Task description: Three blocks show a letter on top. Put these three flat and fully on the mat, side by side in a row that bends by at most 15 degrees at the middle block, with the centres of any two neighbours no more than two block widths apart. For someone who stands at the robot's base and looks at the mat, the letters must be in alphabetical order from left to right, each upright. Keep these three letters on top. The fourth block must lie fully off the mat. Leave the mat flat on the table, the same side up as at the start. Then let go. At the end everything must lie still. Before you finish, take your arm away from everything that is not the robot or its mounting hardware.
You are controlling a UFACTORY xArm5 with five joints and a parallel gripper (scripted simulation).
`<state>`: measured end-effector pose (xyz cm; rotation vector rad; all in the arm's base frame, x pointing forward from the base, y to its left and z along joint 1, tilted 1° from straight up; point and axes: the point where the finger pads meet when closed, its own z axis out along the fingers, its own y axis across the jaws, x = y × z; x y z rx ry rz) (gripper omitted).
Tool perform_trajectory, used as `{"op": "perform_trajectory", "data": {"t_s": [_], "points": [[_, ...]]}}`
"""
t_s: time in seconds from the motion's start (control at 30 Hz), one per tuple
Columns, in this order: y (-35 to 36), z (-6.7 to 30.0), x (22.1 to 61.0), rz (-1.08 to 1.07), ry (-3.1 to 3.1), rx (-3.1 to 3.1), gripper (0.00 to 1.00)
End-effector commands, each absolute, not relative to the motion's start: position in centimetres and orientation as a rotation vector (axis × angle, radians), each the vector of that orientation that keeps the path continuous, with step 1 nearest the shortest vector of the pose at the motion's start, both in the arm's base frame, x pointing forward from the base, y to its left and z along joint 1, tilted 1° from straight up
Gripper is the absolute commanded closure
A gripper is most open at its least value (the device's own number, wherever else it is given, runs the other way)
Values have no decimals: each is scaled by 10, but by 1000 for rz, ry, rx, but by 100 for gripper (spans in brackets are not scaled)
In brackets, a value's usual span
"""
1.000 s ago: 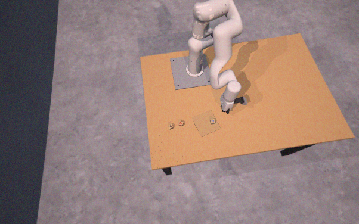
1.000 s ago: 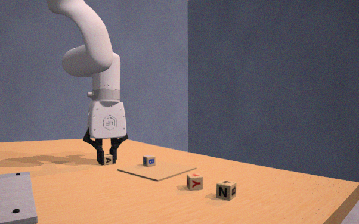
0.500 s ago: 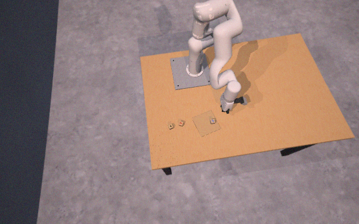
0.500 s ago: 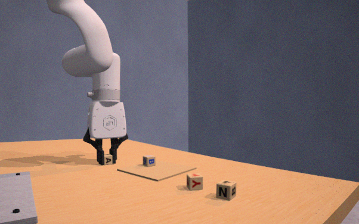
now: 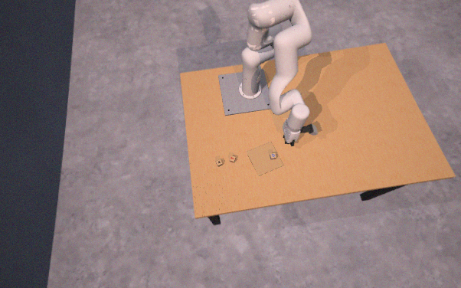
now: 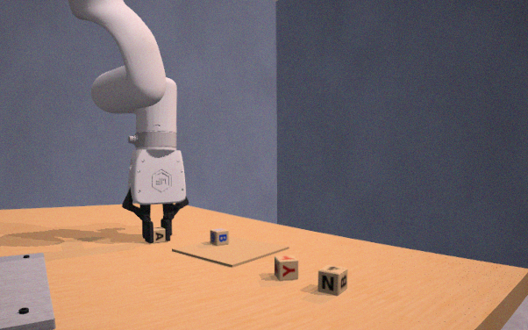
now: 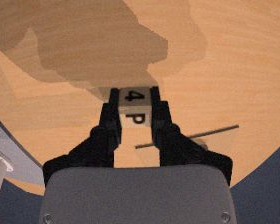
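My gripper [image 5: 289,144] [image 6: 160,234] [image 7: 135,99] is shut on a wooden block [image 6: 160,235] [image 7: 135,107] low at the table, beside the mat [image 5: 262,165] [image 6: 234,258]. In the wrist view this block shows a dark 4 on a shaded face and a dark P on a lighter face; the exterior view shows a sideways A on a side. A block with blue marks [image 5: 273,155] [image 6: 219,237] lies on the mat, with a B on a side. The red Y block [image 5: 233,158] [image 6: 286,269] and the N block [image 5: 219,162] [image 6: 332,281] lie off the mat.
The robot's grey base plate [image 5: 232,100] [image 6: 10,285] is on the table [image 5: 358,115] [image 6: 168,303], behind the mat as seen in the top view. The Y and N blocks are near each other, towards the table's left edge there.
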<state>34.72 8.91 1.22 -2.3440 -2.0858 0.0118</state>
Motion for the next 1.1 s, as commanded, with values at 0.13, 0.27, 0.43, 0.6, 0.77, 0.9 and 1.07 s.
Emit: {"op": "perform_trajectory", "data": {"t_s": [0.13,0.27,0.43,0.6,0.77,0.9,1.07], "points": [[89,20,349,7,-2087,-2345,79],[89,40,349,7,-2087,-2345,79],[89,78,349,7,-2087,-2345,79],[88,106,349,7,-2087,-2345,79],[88,112,349,7,-2087,-2345,79],[88,112,349,7,-2087,-2345,79],[87,112,350,7,-2087,-2345,79]]}}
